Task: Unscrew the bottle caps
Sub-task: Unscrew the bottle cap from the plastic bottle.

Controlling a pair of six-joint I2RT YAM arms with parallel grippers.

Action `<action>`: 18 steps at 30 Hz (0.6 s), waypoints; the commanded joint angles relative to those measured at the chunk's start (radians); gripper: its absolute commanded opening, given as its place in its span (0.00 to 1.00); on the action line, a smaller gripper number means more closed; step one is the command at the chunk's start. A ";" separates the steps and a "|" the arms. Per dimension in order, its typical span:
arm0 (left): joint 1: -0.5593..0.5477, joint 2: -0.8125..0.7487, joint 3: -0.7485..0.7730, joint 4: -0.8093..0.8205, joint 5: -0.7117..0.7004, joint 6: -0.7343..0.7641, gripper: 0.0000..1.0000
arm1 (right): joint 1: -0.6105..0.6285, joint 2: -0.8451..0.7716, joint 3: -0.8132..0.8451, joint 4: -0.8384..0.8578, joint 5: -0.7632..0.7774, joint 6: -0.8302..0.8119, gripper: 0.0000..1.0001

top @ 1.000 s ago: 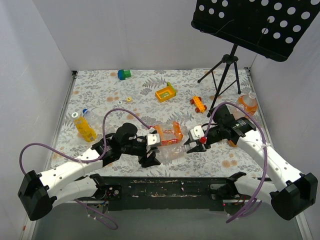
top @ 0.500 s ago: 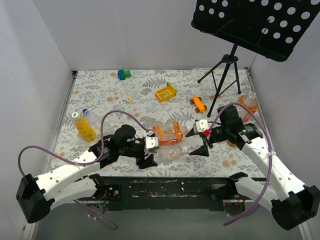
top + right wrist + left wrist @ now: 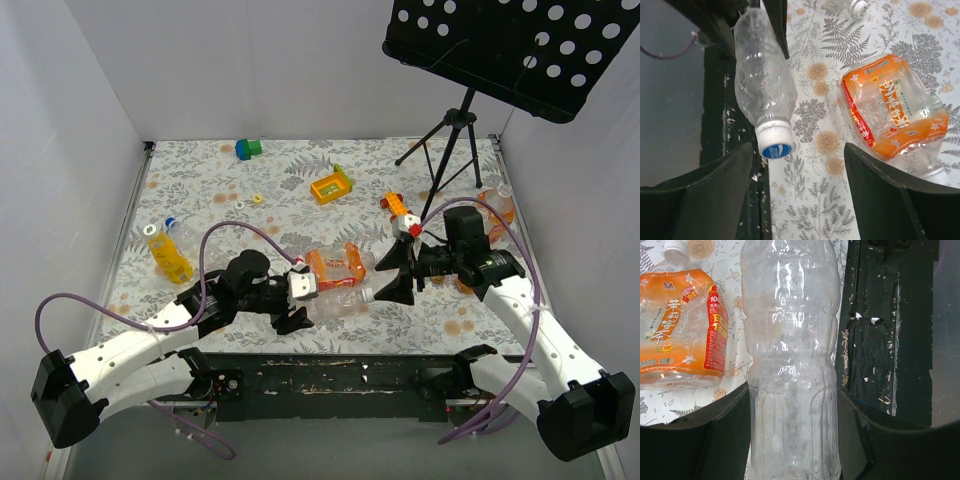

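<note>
Even, bright light; soft shadows. Glare on clear bottle (image 3: 790, 340). Near fingers (image 3: 705, 200) dark, perhaps defocused.

Clear bottle (image 3: 762, 80) horiz., white cap (image 3: 774, 142) on; orange-label bottle (image 3: 892, 112) beside it, apparently capped too.

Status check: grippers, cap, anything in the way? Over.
Left gripper shut on clear bottle. Right gripper open, cap near its fingertips, ungripped. Cap on. Orange-label bottle lies beside, not blocking.

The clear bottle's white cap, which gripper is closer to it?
Right. The right gripper hangs open just beside the cap; the left gripper grips the clear bottle farther down its body.
</note>
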 commanded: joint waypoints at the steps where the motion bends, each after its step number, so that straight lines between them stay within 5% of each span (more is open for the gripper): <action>1: -0.004 0.008 0.005 0.029 -0.025 0.004 0.00 | -0.006 0.050 -0.001 0.194 -0.011 0.403 0.80; 12: -0.007 -0.004 0.005 0.061 -0.040 -0.030 0.00 | 0.002 0.107 -0.070 0.251 -0.098 0.518 0.77; 18: -0.005 0.002 0.000 0.080 -0.035 -0.044 0.00 | 0.005 0.113 -0.072 0.267 -0.123 0.525 0.56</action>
